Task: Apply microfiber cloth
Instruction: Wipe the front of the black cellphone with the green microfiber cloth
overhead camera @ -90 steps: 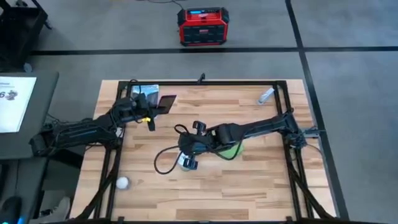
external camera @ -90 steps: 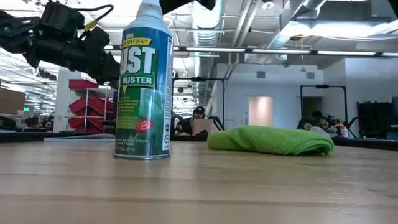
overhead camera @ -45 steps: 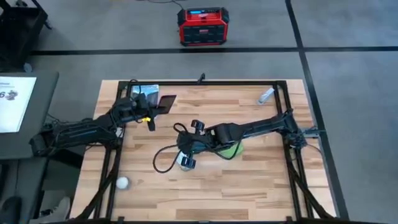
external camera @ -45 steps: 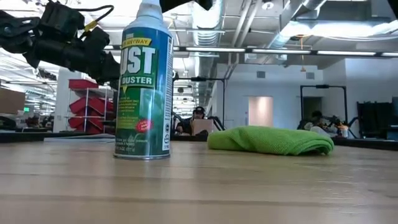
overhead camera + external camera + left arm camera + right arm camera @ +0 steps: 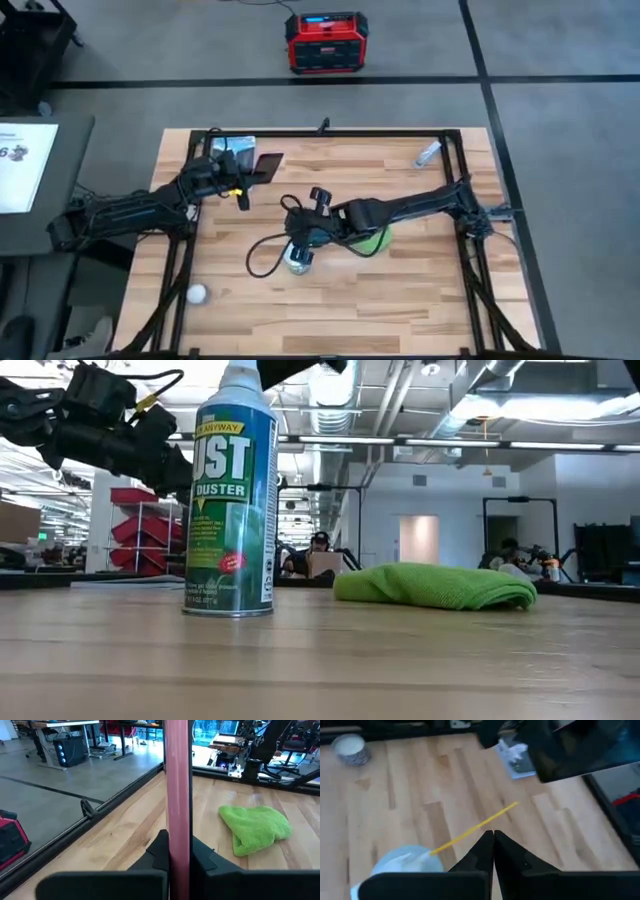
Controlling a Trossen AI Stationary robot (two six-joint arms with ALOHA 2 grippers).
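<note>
The bright green microfiber cloth (image 5: pixel 376 241) (image 5: pixel 435 585) (image 5: pixel 255 827) lies bunched on the table, partly under my right arm. My right gripper (image 5: pixel 493 851) is shut and hovers just far of an upright duster can (image 5: pixel 298 259) (image 5: pixel 232 490), whose white top and yellow straw (image 5: pixel 470 833) show below it. At the far left, my left gripper (image 5: pixel 240 180) is shut on a pink-backed phone (image 5: pixel 268 165), held above the table. My left gripper pinches the phone's end (image 5: pixel 178 845) between its two fingers, one on the pink back and one on the screen side. The fingers come about level from the table's left. The phone stands out beyond them on edge, lifted clear of the table.
A black cable (image 5: pixel 262 255) loops from my right arm, left of the can. A white roll (image 5: pixel 197 293) sits near the front left, a silver object (image 5: pixel 428 153) at the far right, and a packet (image 5: pixel 240 145) at the far left edge. A red device (image 5: pixel 325 42) stands on the floor beyond.
My right gripper has shifted only slightly toward the far edge. The can and the cloth have stayed in place.
</note>
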